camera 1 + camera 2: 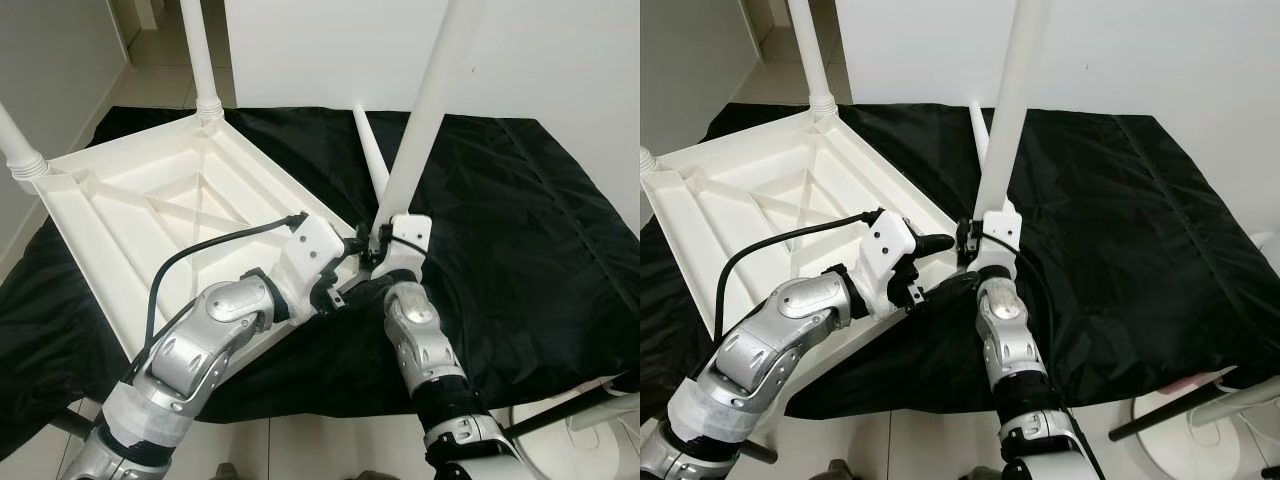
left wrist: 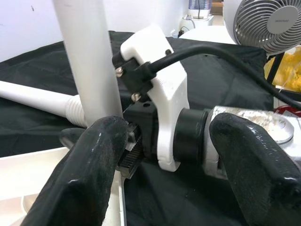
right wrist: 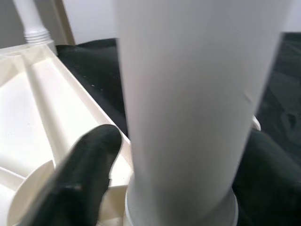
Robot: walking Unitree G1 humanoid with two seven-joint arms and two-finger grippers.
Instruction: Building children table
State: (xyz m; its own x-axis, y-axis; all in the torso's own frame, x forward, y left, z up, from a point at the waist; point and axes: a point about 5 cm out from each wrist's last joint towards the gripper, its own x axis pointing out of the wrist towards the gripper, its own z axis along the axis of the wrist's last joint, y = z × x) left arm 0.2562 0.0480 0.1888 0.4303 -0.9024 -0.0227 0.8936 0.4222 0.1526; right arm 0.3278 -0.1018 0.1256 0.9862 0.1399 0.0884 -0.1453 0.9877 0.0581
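Item: table top (image 1: 150, 210), upside down on black sheet (image 1: 520, 220). Right end effector (image 1: 975, 245) pinches table leg (image 1: 420, 110) at its corner socket. Left end effector (image 2: 160, 160) spread beside it. Risk: tilted leg cross-threads or slips out.

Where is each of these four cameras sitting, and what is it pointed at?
Left eye: on the head, looking down at the upturned white tabletop on the black sheet; both silver arms show.
Right eye: beside it, same scene.
Left wrist: along the left gripper toward the right wrist.
Right wrist: on that arm, close against the table leg.
Shared: that leg.
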